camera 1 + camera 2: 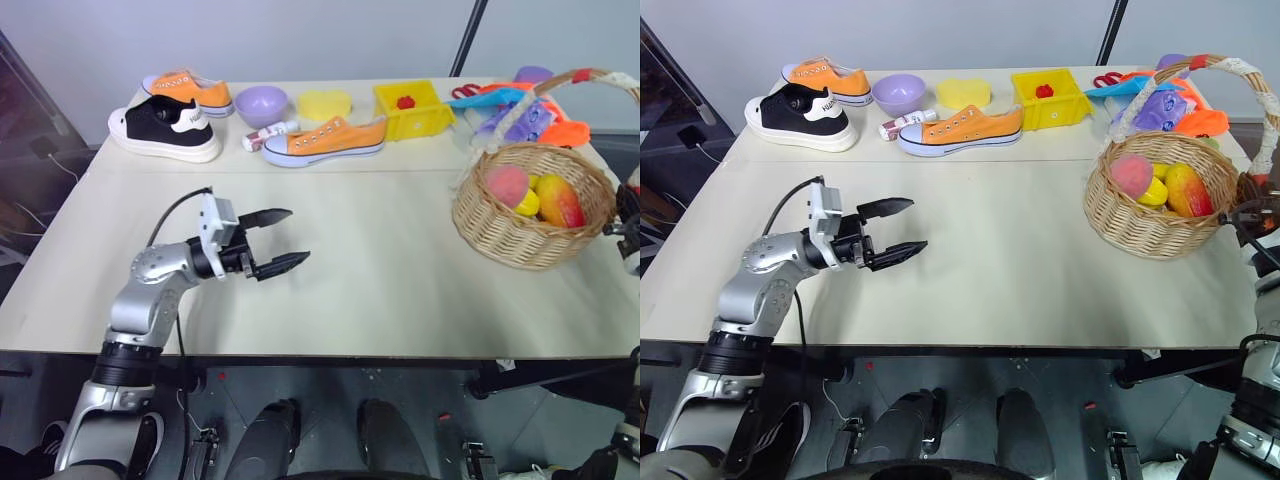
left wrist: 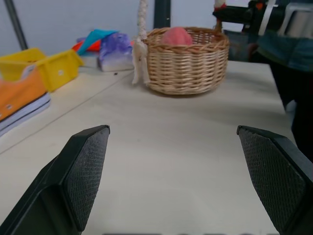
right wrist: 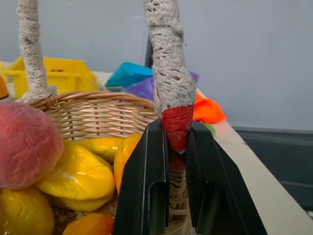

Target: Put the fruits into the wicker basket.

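Note:
The wicker basket (image 1: 497, 236) stands at the right of the table, and its taped handle (image 3: 170, 83) arches overhead. Inside it lie the pink-red peach (image 1: 506, 185) and the red-to-yellow mango (image 1: 561, 201), beside some yellow fruit (image 3: 78, 174). My right gripper (image 3: 177, 132) is shut on the foot of the handle, at the red tape on the basket's right side. My left gripper (image 1: 298, 236) is open and holds nothing. It hovers level over the bare left-middle of the table and points right toward the basket, well short of it.
Along the back edge are a black shoe (image 1: 165, 130), two orange shoes (image 1: 325, 140), a lilac bowl (image 1: 261, 103), a yellow bin (image 1: 412, 108) holding a small red piece, and a heap of colourful toys (image 1: 520, 110) behind the basket.

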Robot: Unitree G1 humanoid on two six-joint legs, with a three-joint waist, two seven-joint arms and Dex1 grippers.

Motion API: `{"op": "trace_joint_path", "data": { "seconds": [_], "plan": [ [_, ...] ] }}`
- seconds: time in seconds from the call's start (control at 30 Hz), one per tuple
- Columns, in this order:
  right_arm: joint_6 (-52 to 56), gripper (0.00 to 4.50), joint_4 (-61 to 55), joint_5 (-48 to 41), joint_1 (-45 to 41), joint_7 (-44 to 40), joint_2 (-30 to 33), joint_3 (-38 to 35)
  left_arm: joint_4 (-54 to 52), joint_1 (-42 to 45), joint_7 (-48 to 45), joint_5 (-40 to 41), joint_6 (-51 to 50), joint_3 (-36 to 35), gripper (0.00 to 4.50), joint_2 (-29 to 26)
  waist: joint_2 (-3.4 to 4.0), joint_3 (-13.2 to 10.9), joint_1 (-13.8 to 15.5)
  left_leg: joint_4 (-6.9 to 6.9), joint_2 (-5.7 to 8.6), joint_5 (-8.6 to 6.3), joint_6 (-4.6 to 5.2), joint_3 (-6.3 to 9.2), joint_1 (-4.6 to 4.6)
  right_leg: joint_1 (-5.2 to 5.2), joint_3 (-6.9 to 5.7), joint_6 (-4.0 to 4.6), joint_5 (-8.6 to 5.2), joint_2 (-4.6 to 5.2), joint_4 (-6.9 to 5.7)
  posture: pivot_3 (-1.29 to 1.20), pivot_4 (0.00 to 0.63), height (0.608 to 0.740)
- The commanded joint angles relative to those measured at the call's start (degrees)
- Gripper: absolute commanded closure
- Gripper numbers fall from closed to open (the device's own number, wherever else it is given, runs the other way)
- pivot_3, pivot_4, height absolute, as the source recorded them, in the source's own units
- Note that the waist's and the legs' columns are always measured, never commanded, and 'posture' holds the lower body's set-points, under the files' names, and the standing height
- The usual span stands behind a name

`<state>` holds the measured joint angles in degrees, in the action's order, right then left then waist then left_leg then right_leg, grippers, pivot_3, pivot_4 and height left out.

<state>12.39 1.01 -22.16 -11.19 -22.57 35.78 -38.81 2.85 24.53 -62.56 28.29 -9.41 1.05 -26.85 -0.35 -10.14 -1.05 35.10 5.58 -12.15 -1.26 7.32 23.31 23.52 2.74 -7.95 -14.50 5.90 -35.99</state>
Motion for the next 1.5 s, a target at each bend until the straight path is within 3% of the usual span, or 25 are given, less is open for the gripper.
{"op": "trace_joint_path", "data": {
  "seconds": [0.03, 0.27, 0.47, 0.6, 0.7, 0.93, 1.1, 1.2, 1.5],
  "plan": [
    [-1.81, 3.46, -3.44, -1.59, -0.09, 2.05, -0.37, -2.21, 0.16, 0.42, -1.00, -0.19, 1.59, -0.69, 0.00, -0.07, 0.00, 0.00, 0.07, -0.01, -0.01, 0.00, 0.00, 0.01, 0.00, 0.01, 0.00, 0.00, 0.00, 0.00, -0.01, 0.00, 0.150, 0.740],
    [-0.99, 0.03, -6.79, -3.62, 3.25, 3.01, -1.97, -2.46, -1.28, -1.80, -0.32, 0.00, 1.36, -1.44, 0.00, 0.12, 0.00, 0.00, 0.41, 0.04, 0.02, 0.00, 0.00, 0.06, 0.00, -0.05, 0.00, 0.00, 0.00, 0.01, 0.00, 0.00, 0.150, 0.740],
    [-2.18, 0.03, -20.59, -4.41, 11.12, 8.38, -9.20, -2.98, -1.78, -3.87, 1.55, -0.34, 1.89, -2.62, 0.00, -0.02, 0.01, 0.01, 0.42, 0.02, 0.01, -0.01, 0.00, 0.16, 0.00, -0.05, -0.04, 0.00, 0.00, -0.01, -0.02, 0.00, 0.150, 0.740],
    [-5.70, 0.03, -30.66, -3.50, 15.82, 9.50, -16.99, 3.86, -1.67, -5.33, 3.45, -0.69, 2.79, -3.58, 0.00, 0.14, 0.02, 0.01, 0.20, -0.01, -0.01, -0.01, 0.00, 0.18, -0.01, -0.01, -0.03, 0.01, -0.01, -0.01, -0.02, 0.00, 0.150, 0.740],
    [-5.88, 0.03, -34.04, -3.13, 16.34, 7.51, -21.07, 14.13, -0.75, -6.57, 6.99, -2.37, 4.16, -4.86, 0.00, 0.48, 0.05, 0.04, 0.02, 0.00, -0.02, -0.01, -0.01, 0.14, -0.08, -0.06, -0.02, 0.02, -0.01, -0.01, -0.02, 0.00, 0.150, 0.740],
    [-2.51, 0.03, -29.86, -2.00, 11.98, -11.80, -11.93, 35.22, -0.48, -7.13, 21.76, -5.70, 2.88, -10.67, 0.00, 1.10, 0.01, 0.03, 0.45, 0.04, -0.02, -0.01, -0.01, 0.19, -0.06, -0.08, -0.09, 0.01, -0.01, -0.02, 0.00, 0.00, 0.150, 0.740],
    [-3.47, 0.03, -19.43, -1.55, 4.48, -22.01, -7.13, 39.12, -2.69, -11.56, 30.18, -7.49, 3.07, -16.04, 0.00, 1.10, -0.09, 0.05, 0.27, 0.03, -0.01, -0.01, -0.01, 0.19, -0.05, -0.11, -0.12, 0.00, 0.00, -0.01, 0.07, 0.00, 0.150, 0.740],
    [-8.31, 0.03, -12.38, 3.36, 0.74, -27.47, -4.54, 42.81, -6.71, -15.76, 33.28, -6.16, 0.81, -18.44, 0.00, 1.52, -0.11, 0.05, 0.33, 0.01, -0.04, -0.01, -0.01, 0.22, -0.05, -0.09, -0.14, 0.01, 0.00, -0.02, 0.04, 0.00, 0.150, 0.740],
    [-12.04, 0.03, -1.92, 3.55, -6.13, -31.84, -6.79, 43.63, -12.18, -21.07, 40.61, -5.22, -0.40, -23.63, 0.00, 3.23, -0.15, 0.05, 0.50, 0.04, -0.02, -0.02, -0.02, 0.27, -0.03, -0.11, -0.18, 0.03, 0.02, -0.01, 0.07, 0.00, 0.150, 0.740]
  ]
}}
